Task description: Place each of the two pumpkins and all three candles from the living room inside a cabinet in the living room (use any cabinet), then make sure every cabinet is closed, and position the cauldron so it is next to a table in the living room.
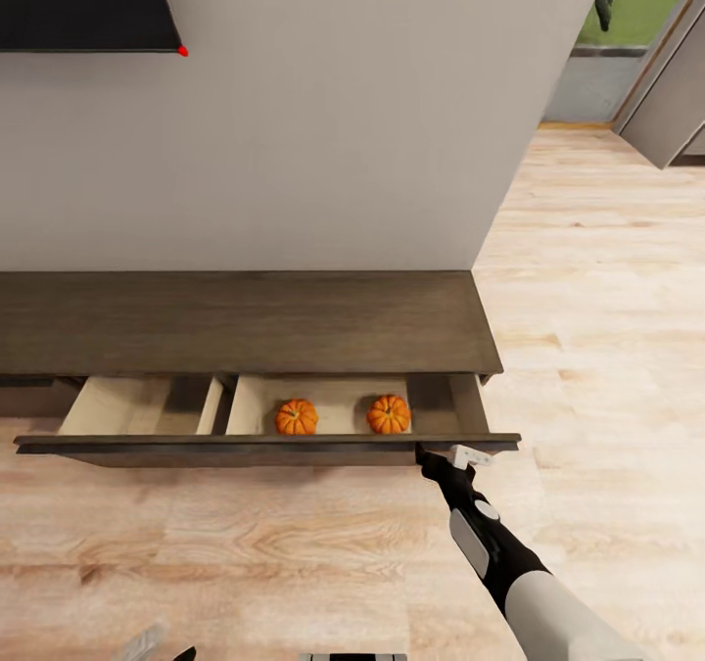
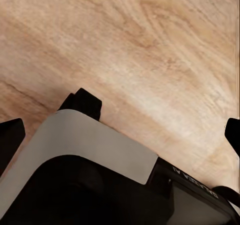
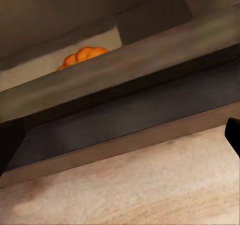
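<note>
Against a plain grey wall, over pale grainy floor [image 1: 294, 543]: long dark-wood cabinet [image 1: 245, 320], drawer [image 1: 264, 443] pulled out, pale inside. In its right compartment, two ribbed orange pumpkins [image 1: 296, 416] [image 1: 389, 413], well apart. Right gripper [image 1: 423, 457] at the drawer front, grip unclear. Left gripper [image 2: 120, 130] spread wide, holding nothing.

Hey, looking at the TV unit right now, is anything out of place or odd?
Nothing looks damaged or spilled. The cabinet has a drawer pulled open, with both pumpkins sitting upright inside, apart from each other. The right gripper is at the drawer front's right end.
</note>
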